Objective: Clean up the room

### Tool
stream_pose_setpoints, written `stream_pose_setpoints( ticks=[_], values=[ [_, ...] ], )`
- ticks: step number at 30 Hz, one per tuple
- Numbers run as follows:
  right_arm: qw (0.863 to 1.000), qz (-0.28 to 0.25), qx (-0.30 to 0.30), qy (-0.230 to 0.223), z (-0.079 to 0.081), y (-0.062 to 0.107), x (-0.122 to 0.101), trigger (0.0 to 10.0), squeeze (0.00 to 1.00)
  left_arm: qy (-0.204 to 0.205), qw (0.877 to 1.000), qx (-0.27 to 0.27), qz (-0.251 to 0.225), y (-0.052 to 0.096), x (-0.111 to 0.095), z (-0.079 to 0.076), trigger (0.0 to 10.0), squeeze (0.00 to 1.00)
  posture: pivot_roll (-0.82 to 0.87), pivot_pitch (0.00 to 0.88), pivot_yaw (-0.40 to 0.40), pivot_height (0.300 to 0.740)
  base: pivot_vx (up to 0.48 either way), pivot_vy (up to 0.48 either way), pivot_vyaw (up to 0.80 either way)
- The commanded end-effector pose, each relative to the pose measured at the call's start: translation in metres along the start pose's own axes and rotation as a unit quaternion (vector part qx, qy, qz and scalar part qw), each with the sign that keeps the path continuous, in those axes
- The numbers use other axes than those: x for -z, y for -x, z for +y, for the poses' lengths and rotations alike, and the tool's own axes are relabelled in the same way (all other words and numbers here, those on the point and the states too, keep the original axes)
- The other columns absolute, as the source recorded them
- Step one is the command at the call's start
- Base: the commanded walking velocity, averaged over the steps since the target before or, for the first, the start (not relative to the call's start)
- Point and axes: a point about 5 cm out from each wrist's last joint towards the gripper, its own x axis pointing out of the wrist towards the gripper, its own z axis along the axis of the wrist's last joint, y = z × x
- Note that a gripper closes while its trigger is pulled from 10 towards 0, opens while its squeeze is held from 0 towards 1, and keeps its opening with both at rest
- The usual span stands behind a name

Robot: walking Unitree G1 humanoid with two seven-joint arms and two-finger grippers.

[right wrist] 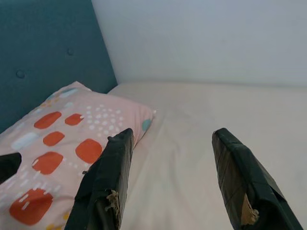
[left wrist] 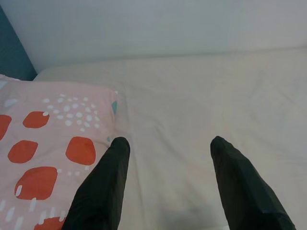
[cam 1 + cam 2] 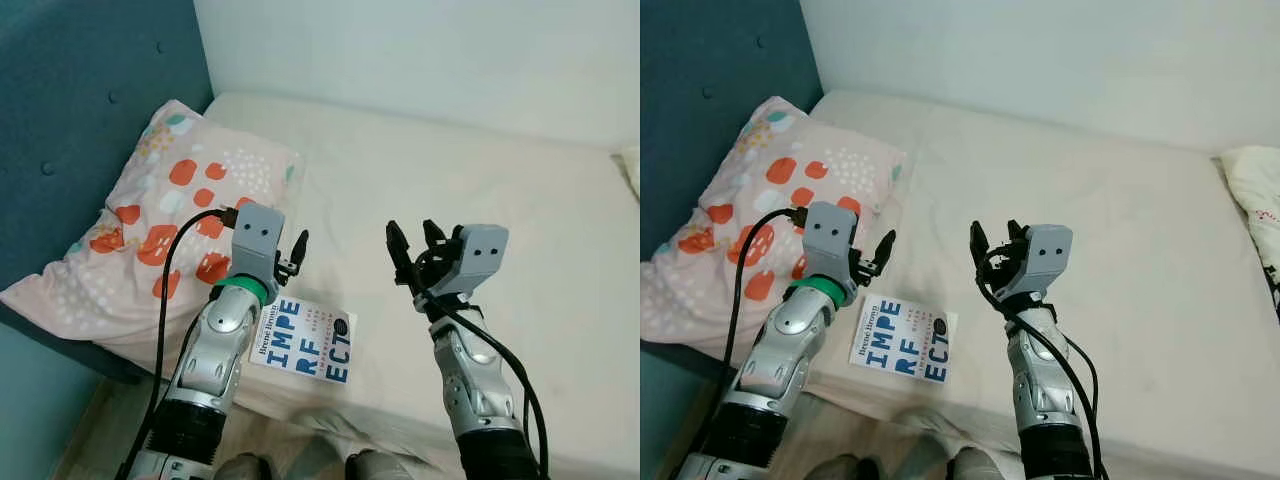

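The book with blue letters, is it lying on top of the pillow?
No. The book lies flat on the mattress near its front edge, beside the pillow and not on it.

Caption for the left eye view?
Both open grippers, left gripper and right gripper, hover over bed near book.

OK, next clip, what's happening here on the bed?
The robot stands at the edge of a bed with both arms raised over the mattress. The left tool and the right tool are both open and hold nothing. A book with "IMPERFECT" on its cover lies flat near the bed's edge, just below the left tool. A patterned pillow leans against the blue headboard. Nothing is grasped yet.
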Motion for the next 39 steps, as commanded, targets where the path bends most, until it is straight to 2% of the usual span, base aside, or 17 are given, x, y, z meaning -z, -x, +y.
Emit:
stream_pose_setpoints(
  ticks=[1,5,9,33,39],
  values=[
    [1.0,0.016,0.004,0.002,-0.0015,0.0048,0.0077,10.0,0.0,0.001,1.0,0.004,0.019,0.0032,0.0105,-0.0016,10.0,0.0,-0.04,0.001,0.007,0.723,0.0,0.0,0.0],
    [1.0,0.02,0.001,0.003,-0.0016,0.0051,0.0087,10.0,0.0,0.011,0.999,0.008,0.031,0.0039,0.0126,-0.0043,10.0,0.0,-0.04,0.0,0.006,0.723,0.0,0.0,0.0],
    [1.0,0.022,0.005,-0.008,-0.003,0.0055,0.0099,10.0,0.0,0.014,0.999,0.012,0.034,0.0045,0.0133,-0.0062,10.0,0.0,-0.04,0.0,0.007,0.723,0.0,0.0,-0.79],
    [1.0,0.025,0.003,-0.005,-0.0033,0.0037,0.0118,10.0,0.0,0.012,1.0,0.003,0.026,0.0002,0.0118,-0.001,10.0,0.0,-0.04,0.0,0.012,0.723,0.0,0.0,-0.78],
    [1.0,0.025,-0.001,0.001,-0.0026,0.0025,0.0122,10.0,0.0,0.006,1.0,-0.005,0.027,0.0006,0.0128,0.0025,10.0,0.0,-0.03,0.0,0.01,0.723,0.0,0.0,0.0]
  ],
)
